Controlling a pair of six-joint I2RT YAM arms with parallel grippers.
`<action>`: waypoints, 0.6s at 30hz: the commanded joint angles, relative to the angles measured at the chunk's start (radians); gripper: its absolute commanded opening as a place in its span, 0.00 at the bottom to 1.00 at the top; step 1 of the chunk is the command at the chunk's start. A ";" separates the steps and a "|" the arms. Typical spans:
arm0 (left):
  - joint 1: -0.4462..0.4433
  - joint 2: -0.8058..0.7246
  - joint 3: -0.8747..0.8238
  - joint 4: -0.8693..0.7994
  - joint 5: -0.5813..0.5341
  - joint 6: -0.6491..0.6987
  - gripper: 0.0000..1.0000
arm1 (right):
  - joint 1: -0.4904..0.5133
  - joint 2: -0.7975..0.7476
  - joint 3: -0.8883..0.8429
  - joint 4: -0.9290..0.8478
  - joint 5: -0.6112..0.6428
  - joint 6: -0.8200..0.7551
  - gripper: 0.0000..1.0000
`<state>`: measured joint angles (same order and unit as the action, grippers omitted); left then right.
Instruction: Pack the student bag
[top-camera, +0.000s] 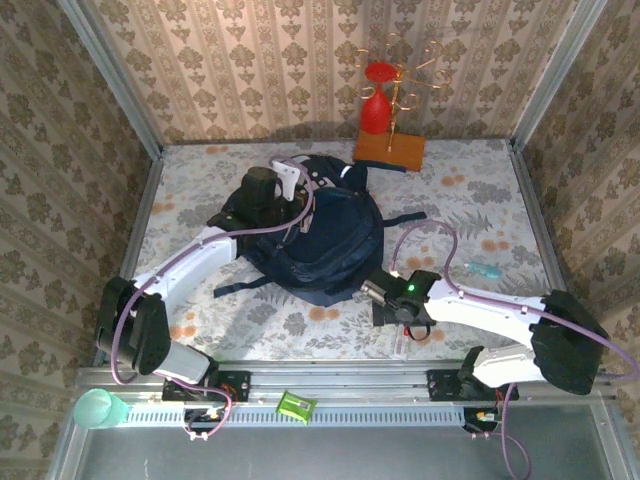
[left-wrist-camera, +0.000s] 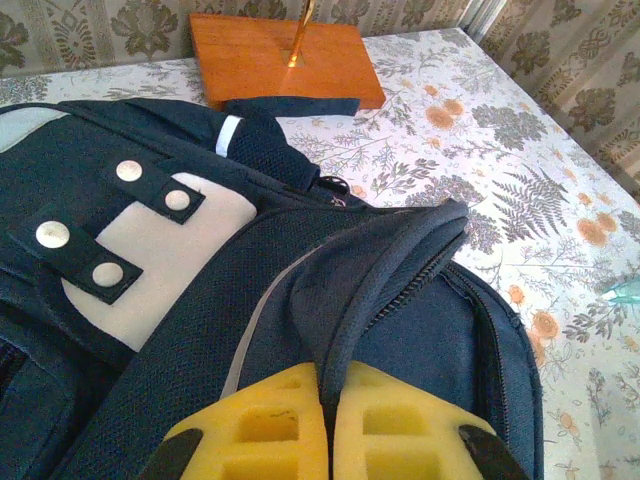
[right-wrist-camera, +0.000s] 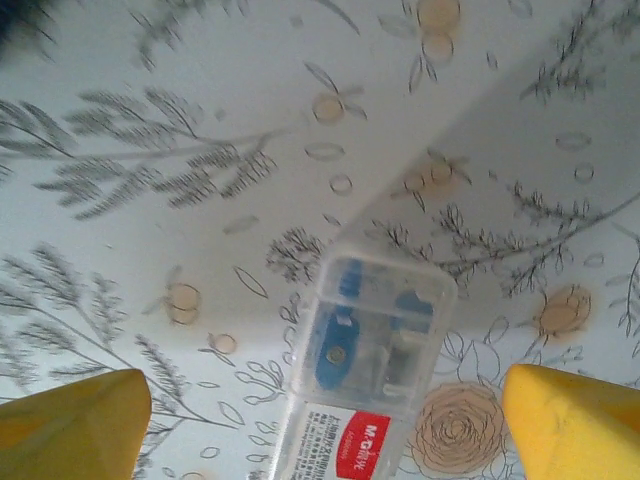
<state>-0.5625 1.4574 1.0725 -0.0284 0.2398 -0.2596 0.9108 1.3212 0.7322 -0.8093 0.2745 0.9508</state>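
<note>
Two arms are at work, and you have them posed quite differently. Your left arm (top-camera: 190, 262) runs from its base out over the bench (top-camera: 470, 215) in a long bend, with its wrist over the far left part of the student bag (top-camera: 330, 245). The bag sits mid-bench between the two claws. Your right arm (top-camera: 490, 312) stretches low across towards the left, its wrist tipped down just off the bag's near right edge.

The overhead view gives you both arm shapes; the wrist views give you the finger detail. On the left wrist view, your left claw (left-wrist-camera: 328, 395) is pressed together on a raised fold of navy fabric beside the zip, pinching it up off the bag. Ahead and to the left of that claw lies the grey-white patch (left-wrist-camera: 160, 255) with its two studded tabs. Farther ahead, a wooden base (left-wrist-camera: 285, 55) sits on the bench (left-wrist-camera: 290, 105), just beyond the bag's top.

The right wrist view shows your right claw (right-wrist-camera: 322, 400) spread wide, with its yellow fingers (right-wrist-camera: 75, 420) at either side of the frame, gripping nothing. Between them, lying on the floral bench, is a clear case (right-wrist-camera: 365, 360) with blue parts inside and a red label, apart from both fingers.
</note>
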 joint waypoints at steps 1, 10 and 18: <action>0.001 -0.039 -0.012 0.057 -0.008 -0.013 0.00 | 0.009 0.019 -0.062 0.006 -0.020 0.090 0.90; 0.001 -0.052 -0.021 0.055 -0.009 -0.011 0.00 | -0.015 0.064 -0.115 0.206 -0.094 0.093 0.59; 0.000 -0.066 -0.027 0.050 -0.013 -0.008 0.00 | -0.021 -0.057 0.003 0.211 0.015 -0.033 0.37</action>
<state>-0.5632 1.4437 1.0519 -0.0143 0.2398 -0.2615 0.8963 1.3357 0.6525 -0.6529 0.2031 0.9840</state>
